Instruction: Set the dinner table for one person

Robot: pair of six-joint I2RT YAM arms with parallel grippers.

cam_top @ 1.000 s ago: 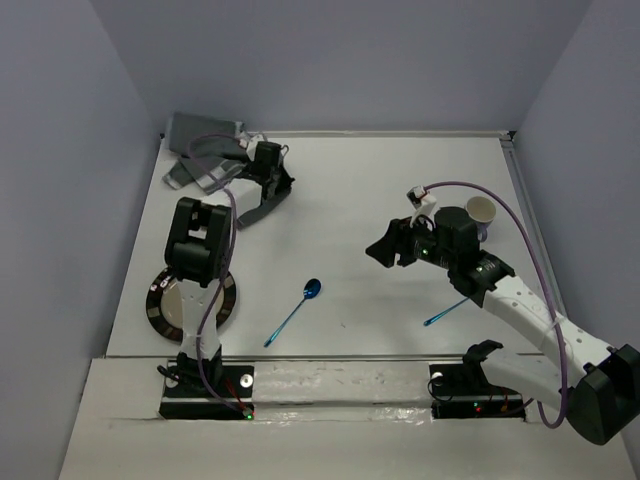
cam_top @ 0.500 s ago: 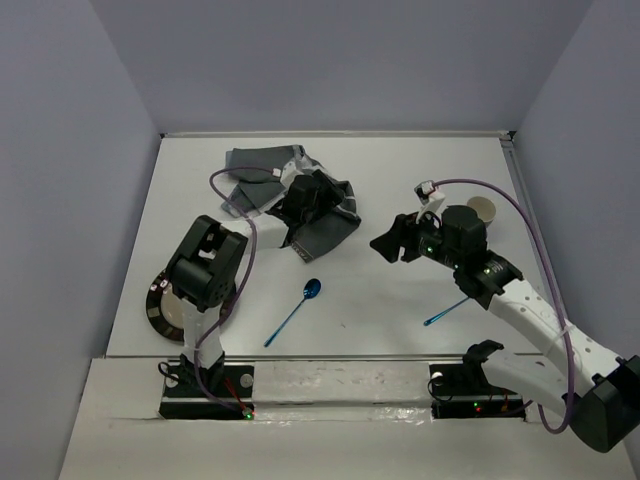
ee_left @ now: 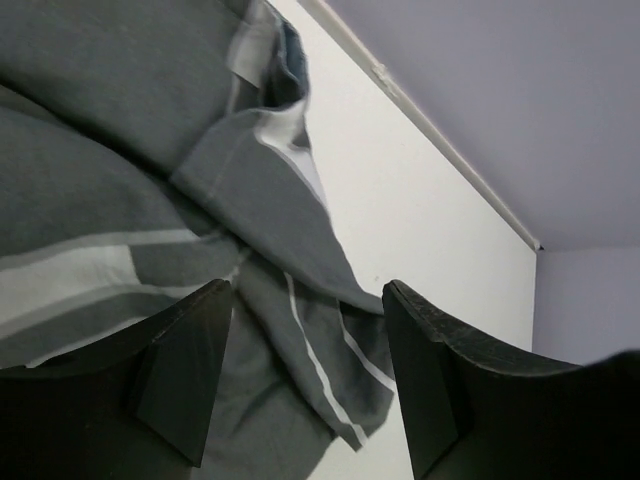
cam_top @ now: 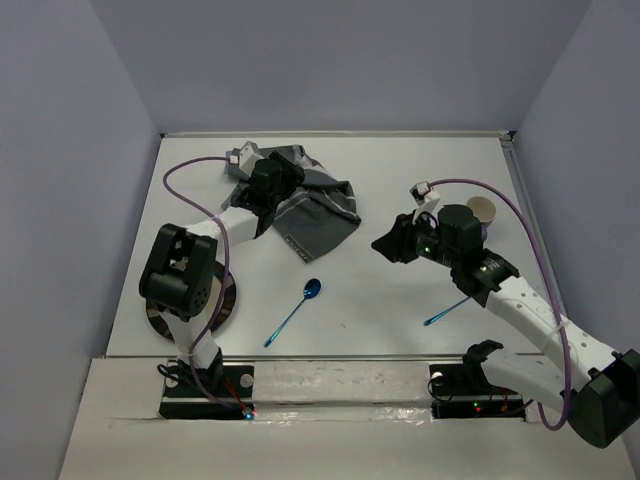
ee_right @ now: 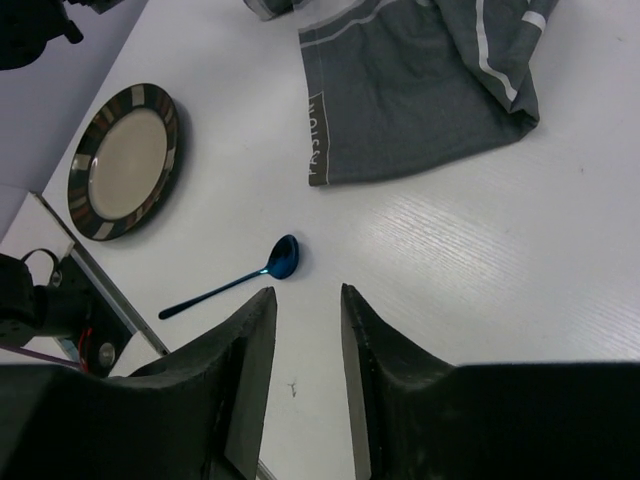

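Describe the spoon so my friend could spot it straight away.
On the white dinner table, look at the near middle, in front of the crumpled grey striped placemat. The blue spoon lies there slantwise, its oval bowl toward the placemat. Unlike the other blue utensil to the right, it lies wholly in the open.

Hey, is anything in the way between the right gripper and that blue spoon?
Nothing visible. In the right wrist view, only bare table separates the open right gripper from the blue spoon. The grey placemat lies farther off, and the plate sits to one side.
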